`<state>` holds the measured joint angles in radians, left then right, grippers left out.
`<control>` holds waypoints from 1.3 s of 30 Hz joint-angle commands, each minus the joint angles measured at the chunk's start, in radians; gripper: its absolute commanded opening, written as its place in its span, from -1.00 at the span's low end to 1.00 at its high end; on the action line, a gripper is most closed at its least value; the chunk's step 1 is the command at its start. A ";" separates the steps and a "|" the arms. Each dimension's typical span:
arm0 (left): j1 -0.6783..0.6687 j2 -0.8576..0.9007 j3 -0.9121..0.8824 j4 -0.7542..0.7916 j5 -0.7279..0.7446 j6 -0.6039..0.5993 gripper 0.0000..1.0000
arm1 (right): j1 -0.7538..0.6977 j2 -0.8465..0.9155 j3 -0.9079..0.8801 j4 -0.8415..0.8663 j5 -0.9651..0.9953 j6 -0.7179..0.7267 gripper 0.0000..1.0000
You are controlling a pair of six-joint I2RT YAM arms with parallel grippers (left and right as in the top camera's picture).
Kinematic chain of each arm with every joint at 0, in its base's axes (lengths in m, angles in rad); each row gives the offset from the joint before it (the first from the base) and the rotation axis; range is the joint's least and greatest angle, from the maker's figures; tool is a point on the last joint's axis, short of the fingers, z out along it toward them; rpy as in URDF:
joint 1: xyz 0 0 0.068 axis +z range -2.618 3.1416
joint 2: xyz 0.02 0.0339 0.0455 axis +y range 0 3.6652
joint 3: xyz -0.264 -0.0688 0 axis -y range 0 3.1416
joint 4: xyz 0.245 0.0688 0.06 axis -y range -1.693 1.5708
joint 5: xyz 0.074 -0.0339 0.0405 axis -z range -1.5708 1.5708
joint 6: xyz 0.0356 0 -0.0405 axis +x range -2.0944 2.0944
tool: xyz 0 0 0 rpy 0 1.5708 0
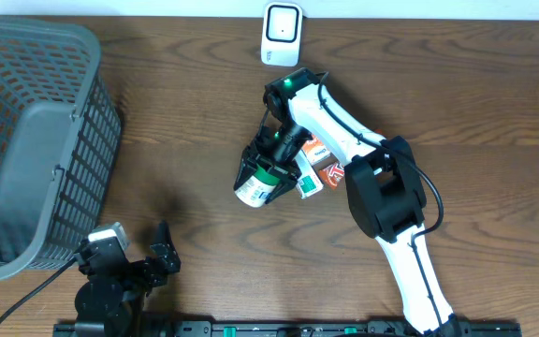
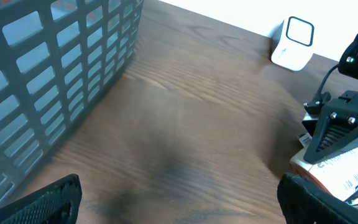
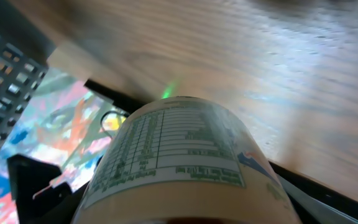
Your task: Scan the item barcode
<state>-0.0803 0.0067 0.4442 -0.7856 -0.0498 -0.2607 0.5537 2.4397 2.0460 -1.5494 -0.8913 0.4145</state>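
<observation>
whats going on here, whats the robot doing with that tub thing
The right end effector is closed around a white and green container with a printed label, near the middle of the table. The white scanner sits at the far edge, and the container is not up at it yet. A couple of small boxes lie beside the arm. The left end effector is open and holds nothing, near the grey basket.

Overhead looks down — all three views share the bottle (image 1: 254, 192)
</observation>
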 commanded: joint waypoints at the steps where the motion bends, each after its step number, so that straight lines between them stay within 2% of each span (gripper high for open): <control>1: -0.003 -0.001 -0.002 0.000 0.013 0.016 0.96 | -0.003 0.000 0.019 0.009 -0.076 -0.038 0.04; 6: -0.003 -0.001 -0.002 0.000 0.013 0.016 0.96 | 0.005 0.000 0.077 0.076 -0.076 -0.026 -0.04; 10: -0.003 -0.001 -0.002 0.000 0.013 0.016 0.96 | 0.003 0.000 0.237 0.109 -0.061 -0.026 -0.02; 16: -0.003 -0.001 -0.002 0.000 0.013 0.016 0.96 | -0.012 0.000 0.565 0.167 0.217 -0.027 0.36; 20: -0.003 -0.001 -0.002 0.000 0.013 0.016 0.96 | -0.031 0.000 0.699 0.230 0.380 -0.047 0.45; 26: -0.003 -0.001 -0.002 0.000 0.013 0.016 0.96 | -0.056 0.001 0.697 0.365 0.627 -0.072 0.45; 31: -0.003 -0.001 -0.002 0.000 0.013 0.016 0.96 | -0.061 0.001 0.669 0.395 0.623 -0.090 0.40; 33: -0.003 -0.001 -0.002 0.000 0.013 0.016 0.96 | -0.042 0.001 0.658 0.363 0.632 -0.101 0.48; 35: -0.003 -0.001 -0.002 0.000 0.013 0.016 0.96 | -0.024 0.001 0.644 0.351 0.656 -0.130 0.65; 39: -0.003 -0.001 -0.002 0.000 0.013 0.016 0.96 | 0.013 0.001 0.615 0.341 0.732 -0.135 0.75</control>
<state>-0.0803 0.0067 0.4442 -0.7856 -0.0498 -0.2604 0.5327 2.4470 2.6797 -1.2053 -0.2321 0.3096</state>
